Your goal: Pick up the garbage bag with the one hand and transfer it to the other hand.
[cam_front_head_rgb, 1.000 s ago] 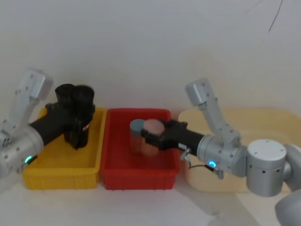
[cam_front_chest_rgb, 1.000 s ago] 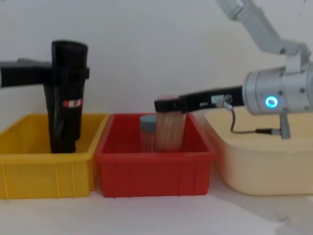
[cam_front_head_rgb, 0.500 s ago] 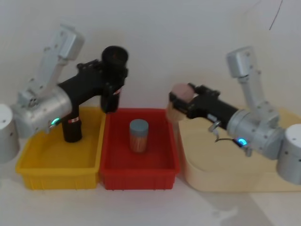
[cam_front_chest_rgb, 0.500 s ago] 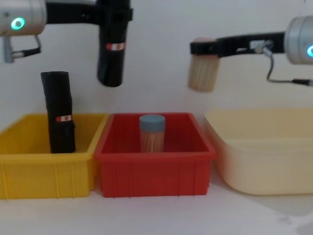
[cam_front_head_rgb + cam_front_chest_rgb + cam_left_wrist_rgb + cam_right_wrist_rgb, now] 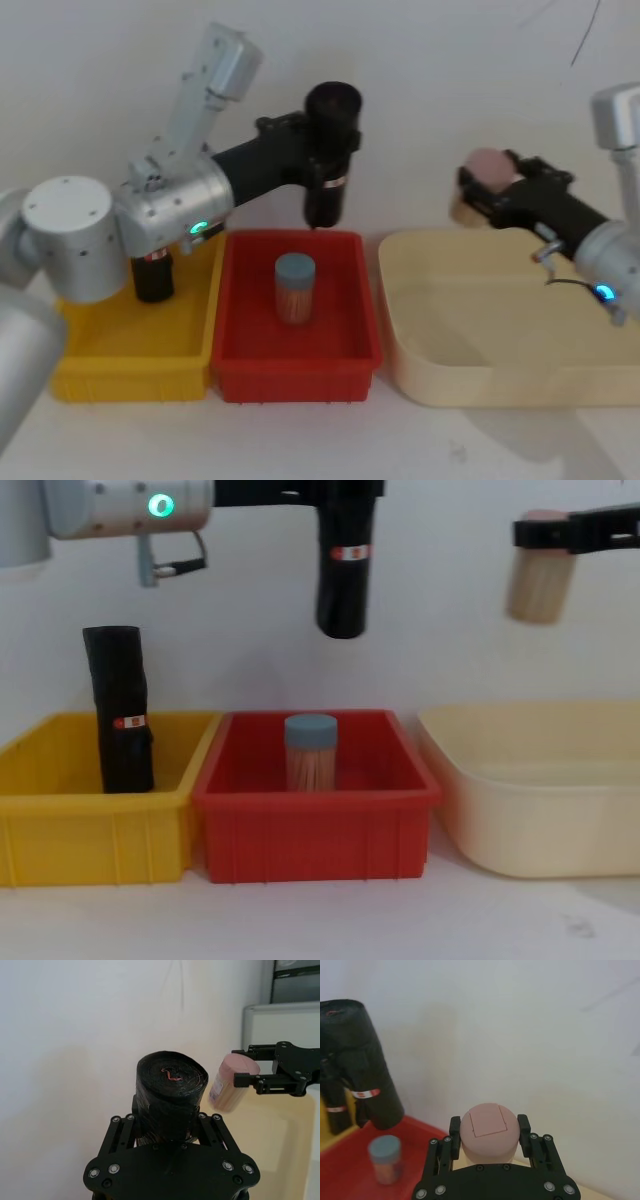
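The left end effector clasps the garbage bag near its top, upright at upper centre above the red bin. The right end effector, upper right, grasps a pink-lidded jar; it probably must shed that before taking the roll's free lower half.

The white table carries a yellow bin, red bin and cream tub.

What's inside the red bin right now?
One blue-lidded jar stands upright in the red bin. In the chest view the bin's front wall covers the jar's base.
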`<state>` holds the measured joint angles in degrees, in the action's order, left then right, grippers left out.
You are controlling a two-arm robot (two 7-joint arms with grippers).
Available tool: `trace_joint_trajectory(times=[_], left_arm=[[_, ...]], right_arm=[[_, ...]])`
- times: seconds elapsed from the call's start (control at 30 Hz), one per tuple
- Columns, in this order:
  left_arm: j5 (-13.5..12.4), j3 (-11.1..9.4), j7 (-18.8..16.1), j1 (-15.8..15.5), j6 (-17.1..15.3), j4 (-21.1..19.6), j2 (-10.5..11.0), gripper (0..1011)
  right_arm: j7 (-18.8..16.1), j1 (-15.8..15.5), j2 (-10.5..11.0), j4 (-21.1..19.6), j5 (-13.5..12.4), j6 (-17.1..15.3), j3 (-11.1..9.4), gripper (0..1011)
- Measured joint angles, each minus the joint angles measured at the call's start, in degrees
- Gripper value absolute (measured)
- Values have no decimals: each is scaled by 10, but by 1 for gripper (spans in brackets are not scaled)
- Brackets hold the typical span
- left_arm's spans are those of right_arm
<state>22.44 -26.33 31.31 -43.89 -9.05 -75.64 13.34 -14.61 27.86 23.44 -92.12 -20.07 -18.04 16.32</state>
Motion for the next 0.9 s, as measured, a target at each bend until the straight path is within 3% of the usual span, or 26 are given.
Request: trace_joint_trajectory(times=[0.17,0.27,0.33,0.37,0.53,0.7,0.9], left_arm=[[19,-9,33,-27,17,67,-32,486],[34,-13,58,-48,32,124,-57,486],[51,-14,86,-69,50,183,-80,486],[51,-14,86,-69,50,183,-80,486],[71,-16,122,-103,75,271,-115,486],[83,-17,143,-121,89,321,-134,486],[93,-17,161,-136,102,362,-151,486]], right_arm=[[18,-24,15,-16,3,-8,-27,660],[30,-41,24,-23,3,-16,-45,660],[40,-57,32,-29,3,-23,-62,660],[40,-57,32,-29,3,-23,-62,663],[57,-87,46,-33,2,-38,-94,799],[68,-109,56,-34,0,-48,-118,965],[77,-130,64,-34,-2,-57,-141,999]])
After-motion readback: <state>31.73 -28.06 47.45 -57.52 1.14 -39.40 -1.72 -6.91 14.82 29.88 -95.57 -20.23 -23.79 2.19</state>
